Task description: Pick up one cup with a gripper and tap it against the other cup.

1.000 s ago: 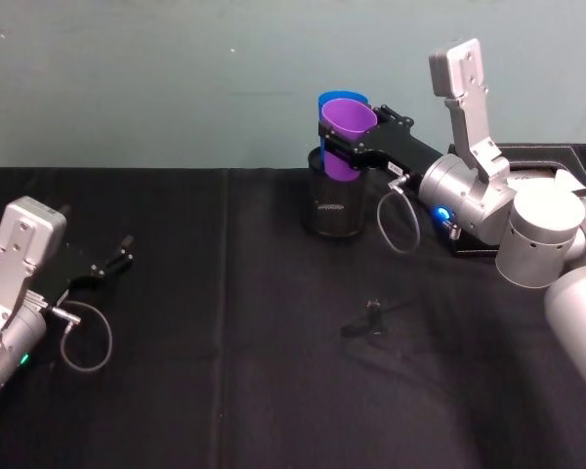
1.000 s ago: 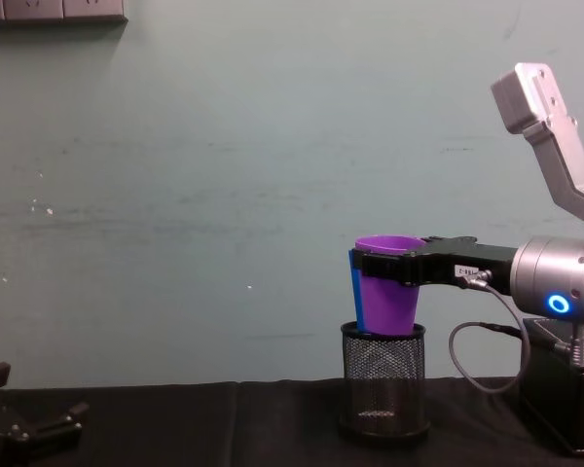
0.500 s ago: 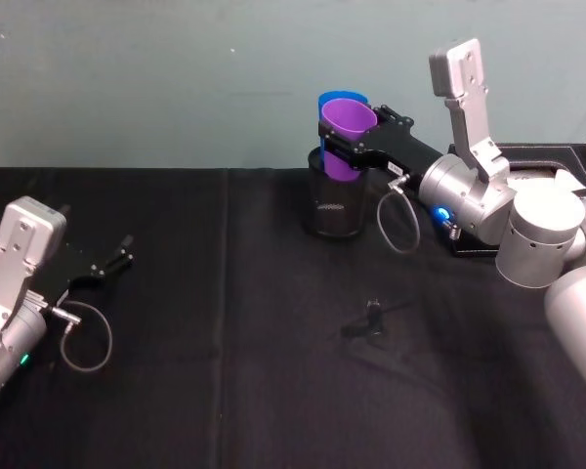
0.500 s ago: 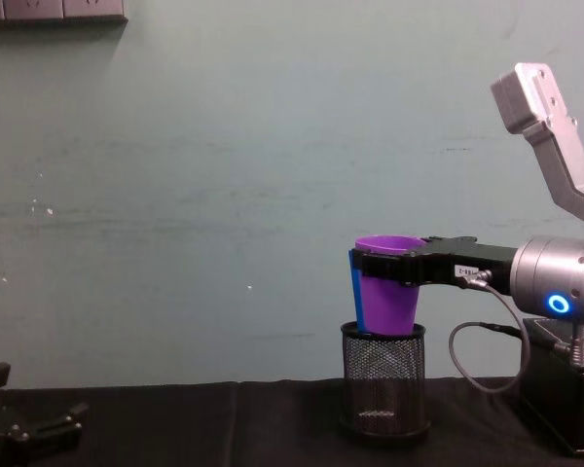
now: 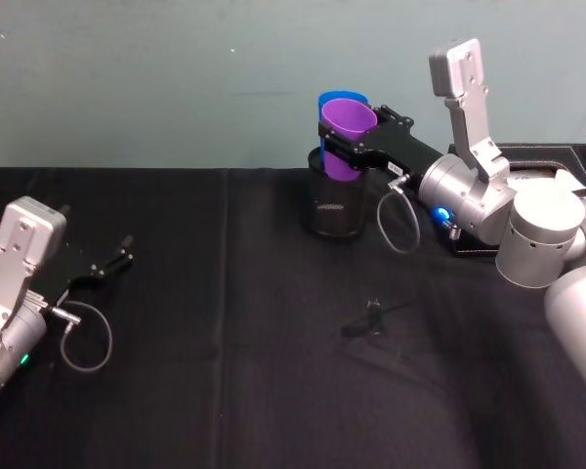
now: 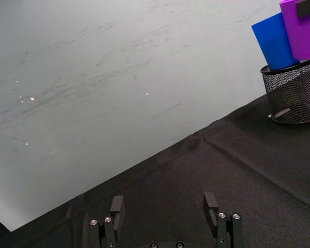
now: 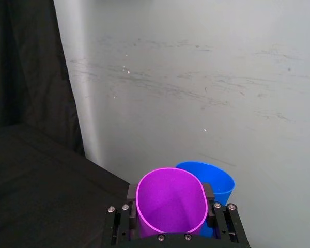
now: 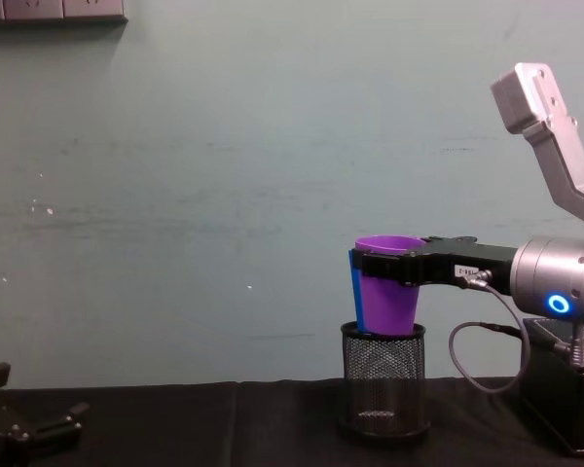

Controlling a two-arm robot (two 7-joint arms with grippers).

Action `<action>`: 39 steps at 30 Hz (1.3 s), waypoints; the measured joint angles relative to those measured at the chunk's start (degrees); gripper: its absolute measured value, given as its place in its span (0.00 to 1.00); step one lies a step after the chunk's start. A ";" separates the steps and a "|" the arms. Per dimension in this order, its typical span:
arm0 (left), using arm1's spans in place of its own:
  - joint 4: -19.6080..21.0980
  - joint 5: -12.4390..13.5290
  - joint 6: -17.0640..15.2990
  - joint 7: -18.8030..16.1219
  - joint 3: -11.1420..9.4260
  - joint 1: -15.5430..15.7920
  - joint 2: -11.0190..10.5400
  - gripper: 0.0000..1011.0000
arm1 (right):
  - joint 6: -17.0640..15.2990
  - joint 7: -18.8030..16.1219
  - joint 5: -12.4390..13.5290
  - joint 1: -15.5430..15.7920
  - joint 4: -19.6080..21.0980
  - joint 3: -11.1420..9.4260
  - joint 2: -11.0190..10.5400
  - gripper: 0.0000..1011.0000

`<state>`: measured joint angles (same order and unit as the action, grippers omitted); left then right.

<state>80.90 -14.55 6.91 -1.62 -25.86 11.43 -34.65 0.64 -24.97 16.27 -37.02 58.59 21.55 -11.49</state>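
While the left gripper point(image 5: 125, 251) hung parked above the black cloth point(image 5: 225, 391) at the lower left of the head view, jaws apart and holding nothing, all work sat at the far side of the table. At mid-frame a small black item point(image 5: 371, 318) lay loose on the cloth, well apart from the task's things. Beyond it, at upper centre, the right gripper point(image 5: 342, 145) reached in from the right, clamped across the upper wall of the purple cup point(image 8: 387, 302). That cup was held upright with its base at the rim of the black mesh holder point(image 8: 383, 379). The blue cup point(image 7: 217, 181) stood in that holder just behind, side by side with the purple one; actual contact could not be confirmed.

Assessment: the tapping step was in hand. The next move calls for a short, controlled nudge toward the blue cup with a firm grip, without upsetting the holder.
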 joint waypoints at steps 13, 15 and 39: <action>0.00 0.00 0.00 0.00 0.00 0.00 0.00 0.99 | 0.00 0.00 0.00 0.00 0.00 0.00 0.00 0.71; 0.00 0.00 0.00 0.00 0.00 0.00 0.00 0.99 | 0.00 0.00 0.00 0.00 0.00 0.00 0.00 0.71; 0.00 0.00 0.00 0.00 0.00 0.00 0.00 0.99 | -0.78 0.01 0.16 1.36 2.30 -0.07 -0.52 0.71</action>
<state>80.90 -14.55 6.91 -1.62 -25.86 11.43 -34.65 -0.14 -24.96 16.43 -35.66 60.89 21.48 -12.01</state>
